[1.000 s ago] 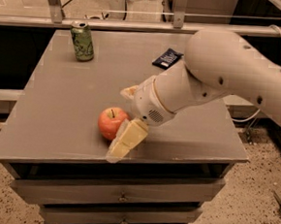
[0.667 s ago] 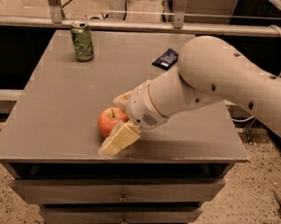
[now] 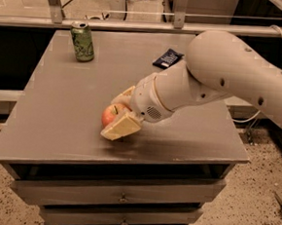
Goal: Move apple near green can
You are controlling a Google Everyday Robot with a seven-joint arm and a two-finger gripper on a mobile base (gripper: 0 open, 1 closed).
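Currently: Gripper Closed on Apple, Well Apart From Green Can

1. Landmark. The green can [image 3: 82,42] stands upright on the grey table [image 3: 68,108], close to the far left corner as I face it, silver top up. All positions below are referenced to this can.

2. Task object. The apple [image 3: 109,115] sits well apart from the green can, toward the near edge of the table and somewhat to the right of the can. Its red-orange skin shows on the side facing the can, and a short dark stem stands on top. Open tabletop lies between the two.

3. Tool. The gripper [image 3: 116,113] is at the apple, so it is just as far from the can. Its pale fingers [image 3: 122,126] bear on the fruit from two sides. One lies across the lower front, on the side away from the can. The other shows behind the upper right, on the side nearer the can's row. The apple is clamped between them. Its underside is hidden by the front finger, so I cannot tell whether it rests on the table or is raised.

4. Arm. The thick cream arm [image 3: 227,72] reaches in from the right, the side opposite the can, with the wrist angled down to the apple.

5. Other items.
- A flat dark wrapper [image 3: 167,58] lies right of the can, at about the same depth; the arm passes just in front of it.
- A metal rail [image 3: 138,25] runs behind the can, beyond the table's far edge.
- Drawers [image 3: 119,197] fill the table's front face, below and well forward of the can.
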